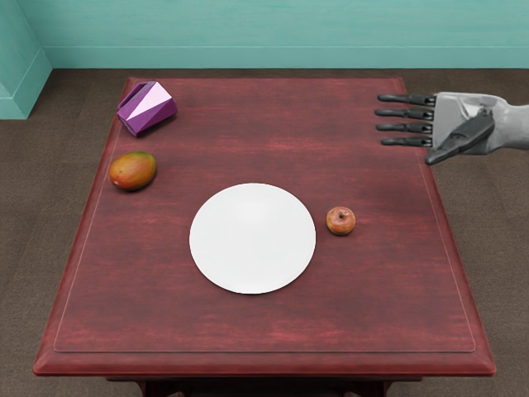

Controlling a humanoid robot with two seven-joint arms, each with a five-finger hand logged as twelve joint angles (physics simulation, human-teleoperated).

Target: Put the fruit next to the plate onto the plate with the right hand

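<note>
White plate (252, 238), reddish apple (340, 221), orange-green mango (132, 170), purple box (146, 107), dk-red table (372, 314).

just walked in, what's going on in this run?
Nothing is being handled yet. The right hand is open at the far right edge of the table, holding nothing. The apple sits just right of the white plate, not touching it. A mango and a purple box lie on the left side. The left arm is out of view.

Matt white plate (252, 238); reddish wood table (372, 289).
</note>
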